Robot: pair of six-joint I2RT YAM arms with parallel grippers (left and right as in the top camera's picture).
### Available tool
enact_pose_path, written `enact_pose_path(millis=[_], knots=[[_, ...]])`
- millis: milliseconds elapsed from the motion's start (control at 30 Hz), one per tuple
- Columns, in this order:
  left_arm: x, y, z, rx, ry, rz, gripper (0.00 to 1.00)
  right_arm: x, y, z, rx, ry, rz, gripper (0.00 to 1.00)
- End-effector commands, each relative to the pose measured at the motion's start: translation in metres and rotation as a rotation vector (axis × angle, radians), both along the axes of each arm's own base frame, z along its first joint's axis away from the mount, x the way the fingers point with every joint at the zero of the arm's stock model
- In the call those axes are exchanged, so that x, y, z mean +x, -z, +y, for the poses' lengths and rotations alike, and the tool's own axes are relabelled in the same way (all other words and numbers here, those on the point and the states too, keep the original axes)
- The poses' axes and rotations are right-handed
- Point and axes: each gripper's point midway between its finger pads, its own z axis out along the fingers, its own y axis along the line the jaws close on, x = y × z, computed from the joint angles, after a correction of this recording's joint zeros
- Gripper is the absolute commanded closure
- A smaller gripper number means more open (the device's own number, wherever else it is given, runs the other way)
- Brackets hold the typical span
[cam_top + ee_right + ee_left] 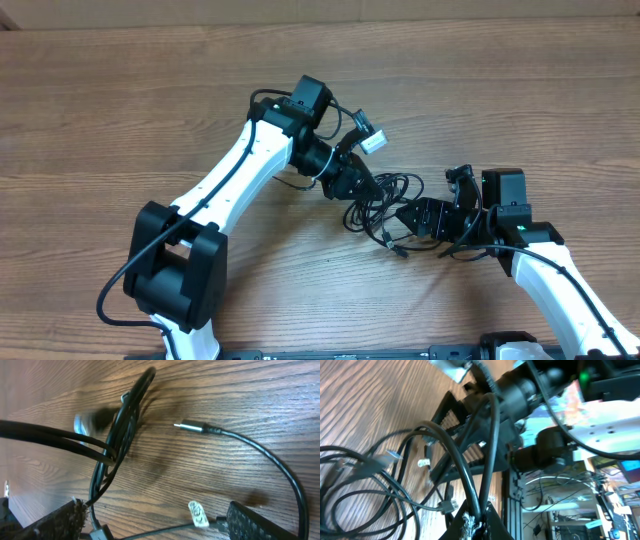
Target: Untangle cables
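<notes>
Cables in a heap between two robot grippers

Wood covers the whole table (100, 100). It is brown, flat and smooth, with long dark grain lines. Past the table edge, the left wrist view shows a metal frame (512, 505) and a blurry room with more wires.

Two robot arms reach in, the left arm (240, 165) and the right arm (565, 290). Both have white shells and black joints.

The cables (385, 200) are thin, black, round and bendy, a bit shiny like rubber. They lie in one heap of loose loops near the middle of the table, right between the two grippers. The loops cross too much to count the cords.

The left gripper (350, 185) is squeezed tight on the cables. In its own view, two cords run up out of its tips.

The right gripper (412, 218) stands wide and holds nothing. Its two fingers (255, 522) have rough black pads and sit far apart. A bunch of cords passes close to one finger. I cannot tell if it touches.

One silver plug (187, 425) lies flat on the wood. One small white label (198, 513) sits on another cord.
</notes>
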Motion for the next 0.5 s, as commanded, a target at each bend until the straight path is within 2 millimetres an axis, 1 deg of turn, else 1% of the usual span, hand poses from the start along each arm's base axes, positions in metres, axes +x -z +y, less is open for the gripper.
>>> enact_pose_path(millis=[0, 33, 100, 133, 200, 267, 333, 367, 400, 433, 467], knots=[[0.005, -0.032, 0.003, -0.135, 0.015, -0.049, 0.96, 0.006, -0.01, 0.004, 0.019, -0.033, -0.043, 0.12], [0.007, -0.03, 0.005, -0.124, 0.008, -0.051, 0.96, 0.006, -0.01, 0.004, 0.019, -0.033, -0.043, 0.12], [0.014, -0.02, 0.012, -0.059, -0.019, -0.068, 0.96, 0.007, -0.009, 0.002, 0.006, -0.025, -0.042, 0.13], [0.021, -0.008, 0.02, 0.021, -0.053, -0.074, 0.96, 0.007, -0.006, -0.001, -0.012, -0.012, -0.038, 0.14], [0.031, 0.008, 0.03, 0.142, -0.107, -0.082, 0.96, 0.007, -0.006, -0.001, -0.012, -0.013, -0.038, 0.14], [0.042, 0.027, 0.044, 0.293, -0.187, -0.082, 0.96, 0.008, -0.006, -0.001, -0.013, -0.012, -0.038, 0.14], [0.052, 0.041, 0.059, 0.413, -0.257, -0.09, 0.96, 0.008, -0.005, -0.002, -0.02, -0.008, -0.036, 0.15], [0.057, 0.046, 0.067, 0.465, -0.292, -0.092, 0.96, 0.007, -0.004, -0.003, -0.027, -0.004, -0.034, 0.15], [0.059, 0.047, 0.071, 0.483, -0.308, -0.086, 0.96, 0.007, -0.003, -0.005, -0.039, 0.001, -0.029, 0.15], [0.06, 0.048, 0.075, 0.488, -0.32, -0.078, 0.96, 0.007, -0.001, -0.007, -0.052, 0.008, -0.024, 0.15], [0.062, 0.044, 0.081, 0.48, -0.336, -0.056, 0.96, 0.005, 0.004, -0.014, -0.091, 0.027, -0.007, 0.16]])
